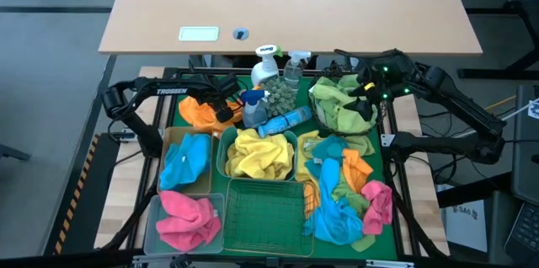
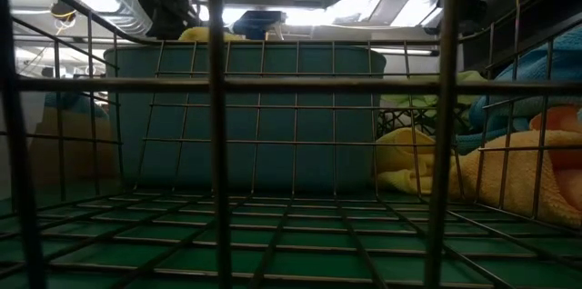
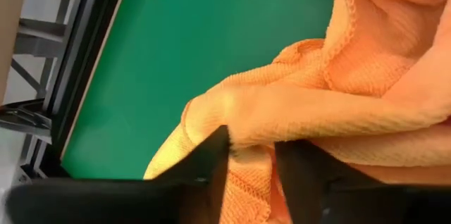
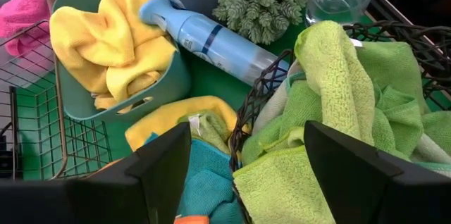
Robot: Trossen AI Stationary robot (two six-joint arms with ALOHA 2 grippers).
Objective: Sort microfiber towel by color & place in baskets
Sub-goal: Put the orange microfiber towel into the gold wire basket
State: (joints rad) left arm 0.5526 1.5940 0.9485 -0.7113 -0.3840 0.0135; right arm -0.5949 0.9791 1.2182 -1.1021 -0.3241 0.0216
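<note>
An orange towel [image 1: 199,113] lies crumpled on the green mat at the far left, and my left gripper [image 1: 221,104] is down on it, closing on a ridge of the cloth. My right gripper [image 1: 362,98] hangs open above the round black mesh basket [image 1: 318,91], which holds green towels [image 4: 352,90]. The teal tub [image 1: 221,160] holds yellow towels. A blue towel lies in the tan tray [image 1: 168,137], and a pink one in the clear bin [image 1: 150,217]. The green wire basket [image 1: 265,213] is bare inside. A mixed pile of towels [image 1: 345,194] lies on the mat at the near right. My left gripper [image 3: 250,160] has a raised fold of the orange towel [image 3: 246,122] between its two fingers, which come steeply from above. The cloth bulges up between the fingertips [image 3: 211,155]. The rest of the towel lies slack on the mat.
Three spray bottles [image 1: 266,67], a small spiky green plant [image 1: 280,93] and a blue bottle lying on its side [image 1: 288,121] crowd the far middle between the orange towel and the black basket. A wooden tabletop [image 1: 286,2] lies beyond the far edge.
</note>
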